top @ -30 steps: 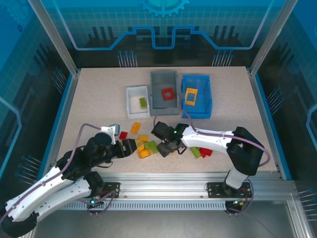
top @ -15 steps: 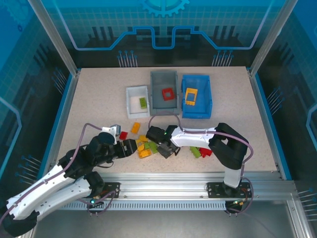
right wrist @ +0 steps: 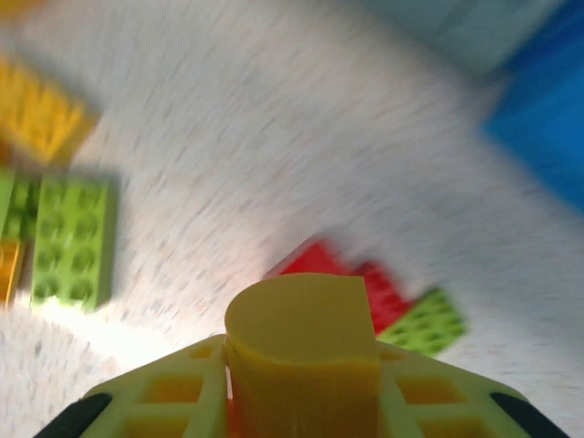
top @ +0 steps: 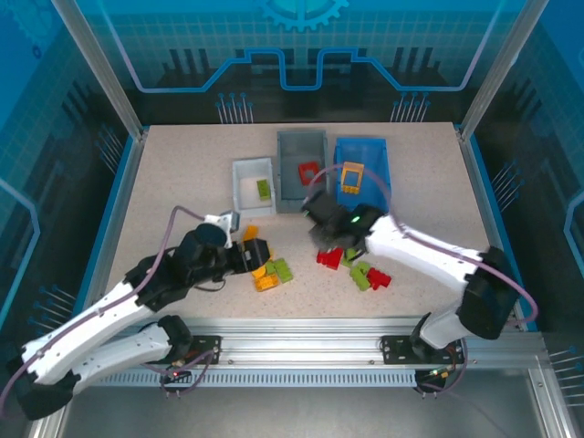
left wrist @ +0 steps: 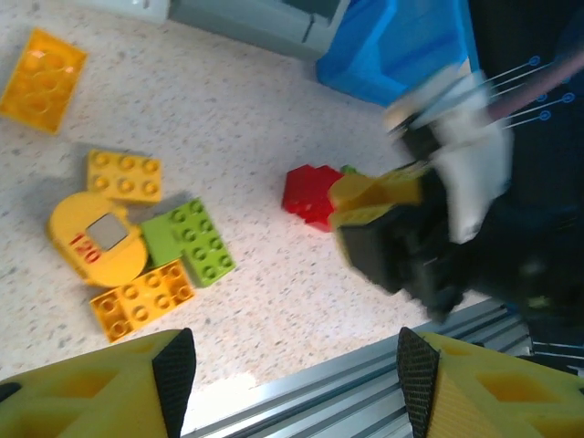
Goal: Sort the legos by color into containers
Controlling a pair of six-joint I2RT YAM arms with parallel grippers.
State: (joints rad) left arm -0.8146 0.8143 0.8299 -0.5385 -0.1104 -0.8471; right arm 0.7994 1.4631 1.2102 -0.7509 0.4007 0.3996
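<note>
yellow lego [right wrist: 301,338] motion-blurred, base cut off, clamped in right jaws; left jaws wide apart.

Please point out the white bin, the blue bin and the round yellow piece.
white bin [top: 238,189]: top view, left wall.
blue bin [top: 383,178]: top view, right wall.
round yellow piece [left wrist: 78,239]: left wrist view, yellow face.

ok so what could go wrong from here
The right tool grips a rounded yellow piece and its wrist view is blurred, so a fast swing might shake it loose. The grey bin stands right beside the blue bin, which holds a yellow brick, so a slightly off release could land it wrong.
</note>
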